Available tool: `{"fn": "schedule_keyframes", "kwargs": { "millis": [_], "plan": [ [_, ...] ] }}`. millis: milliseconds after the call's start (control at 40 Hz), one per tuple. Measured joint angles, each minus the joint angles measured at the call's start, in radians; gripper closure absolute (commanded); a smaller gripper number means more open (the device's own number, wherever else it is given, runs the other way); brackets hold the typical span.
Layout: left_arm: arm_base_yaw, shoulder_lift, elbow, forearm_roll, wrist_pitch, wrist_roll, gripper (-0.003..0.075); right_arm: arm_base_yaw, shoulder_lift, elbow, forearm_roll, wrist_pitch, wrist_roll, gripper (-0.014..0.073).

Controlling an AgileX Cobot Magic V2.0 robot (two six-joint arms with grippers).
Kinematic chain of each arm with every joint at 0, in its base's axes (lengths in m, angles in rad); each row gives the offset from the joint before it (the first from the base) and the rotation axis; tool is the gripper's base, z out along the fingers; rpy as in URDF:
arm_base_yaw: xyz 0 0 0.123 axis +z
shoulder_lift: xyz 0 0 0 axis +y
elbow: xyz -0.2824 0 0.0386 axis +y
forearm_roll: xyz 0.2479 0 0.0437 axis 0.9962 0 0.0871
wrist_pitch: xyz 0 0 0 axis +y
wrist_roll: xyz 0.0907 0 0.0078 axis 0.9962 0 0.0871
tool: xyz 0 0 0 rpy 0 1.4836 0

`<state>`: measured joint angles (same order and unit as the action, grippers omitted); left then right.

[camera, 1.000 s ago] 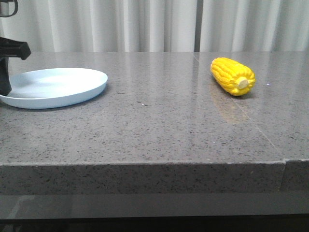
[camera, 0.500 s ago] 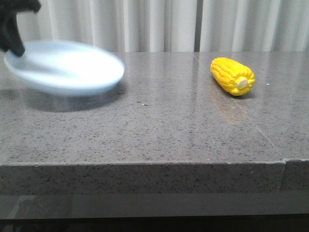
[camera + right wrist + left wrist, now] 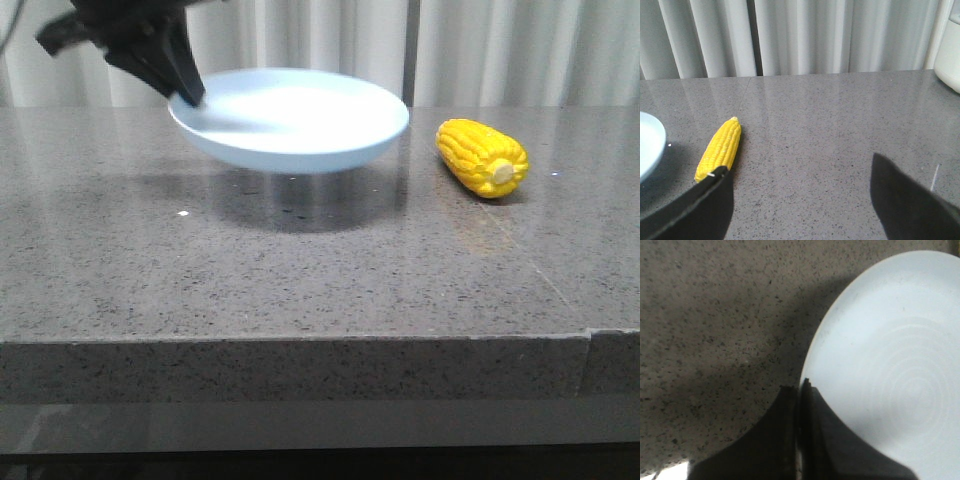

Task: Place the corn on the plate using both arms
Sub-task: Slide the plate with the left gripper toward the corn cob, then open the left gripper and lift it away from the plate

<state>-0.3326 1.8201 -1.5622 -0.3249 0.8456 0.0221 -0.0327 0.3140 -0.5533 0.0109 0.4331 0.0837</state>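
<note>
My left gripper [image 3: 188, 95] is shut on the rim of the pale blue plate [image 3: 300, 125] and holds it in the air above the table, left of the corn. In the left wrist view the jaws [image 3: 800, 386] pinch the plate's edge [image 3: 880, 365], one finger on each side. The yellow corn [image 3: 482, 156] lies on the table at the right, its pale stub end toward the front. My right gripper [image 3: 800, 170] is open and empty, high above the table. It does not show in the front view.
The grey speckled stone table [image 3: 300, 270] has its front edge near the camera. White curtains [image 3: 480, 50] hang behind. A white container [image 3: 950, 47] stands at the edge of the right wrist view. The plate's rim [image 3: 650, 145] shows there too.
The plate has been lifted off the table at the far left and carried up and to the right, toward the corn. The corn has not moved.
</note>
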Motion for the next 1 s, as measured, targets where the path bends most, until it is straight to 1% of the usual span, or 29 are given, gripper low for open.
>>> {"fn": "schedule_keyframes", "kwargs": {
  "millis": [100, 150, 200, 275, 375, 425, 475, 575, 650, 675, 725, 800, 850, 900, 1000],
  "plan": [
    [0.0, 0.039, 0.0, 0.0, -0.002, 0.0, 0.0738, 0.0, 0.0, 0.0, 0.0, 0.0, 0.0, 0.0002],
    [0.0, 0.051, 0.0, 0.0, -0.004, 0.0, 0.0721, 0.0, 0.0, 0.0, 0.0, 0.0, 0.0, 0.0002],
    [0.0, 0.055, 0.0, 0.0, -0.005, 0.0, 0.0684, 0.0, 0.0, 0.0, 0.0, 0.0, 0.0, 0.0002],
    [0.0, 0.055, 0.0, 0.0, -0.01, 0.0, 0.0599, 0.0, 0.0, 0.0, 0.0, 0.0, 0.0, 0.0002],
    [0.0, 0.055, -0.002, 0.0, -0.017, 0.0, 0.0464, 0.0, 0.0, 0.0, 0.0, 0.0, 0.0, 0.0002],
    [0.0, 0.055, -0.004, 0.0, -0.022, 0.0, 0.0433, 0.0, 0.0, 0.0, 0.0, 0.0, 0.0, 0.0002],
    [0.002, 0.055, -0.004, 0.003, -0.024, 0.0, 0.0424, 0.0, 0.0, 0.0, 0.0, 0.0, 0.0, 0.0002],
    [0.011, 0.029, -0.004, 0.028, -0.024, 0.0, 0.0426, 0.0, 0.0, 0.0, 0.0, 0.0, 0.0, 0.0002],
    [0.018, -0.017, -0.004, 0.082, -0.025, -0.002, 0.0432, 0.0, 0.0, 0.0, 0.0, 0.0, 0.0, 0.0002],
    [0.021, -0.033, -0.004, 0.105, -0.025, -0.005, 0.0446, 0.0, 0.0, 0.0, 0.0, 0.0, 0.0, 0.0002],
    [0.025, -0.072, -0.004, 0.146, -0.022, -0.022, 0.049, 0.0, 0.0, 0.0, 0.0, 0.0, 0.0, 0.0002],
    [0.031, -0.131, -0.004, 0.238, -0.008, -0.056, 0.0584, 0.0, 0.0, 0.0, 0.0, 0.0, 0.0, 0.0002],
    [0.034, -0.165, -0.002, 0.299, 0.009, -0.076, 0.0667, 0.0, 0.0, 0.0, 0.0, 0.0, 0.0, 0.0002],
    [0.034, -0.2, 0.01, 0.363, 0.019, -0.098, 0.0734, 0.0, 0.0, 0.0, 0.0, 0.0, 0.0, 0.0002],
    [0.036, -0.253, 0.055, 0.433, 0.027, -0.127, 0.0741, 0.0, 0.0, 0.0, 0.0, 0.0, 0.0, 0.0002]
  ]
}}
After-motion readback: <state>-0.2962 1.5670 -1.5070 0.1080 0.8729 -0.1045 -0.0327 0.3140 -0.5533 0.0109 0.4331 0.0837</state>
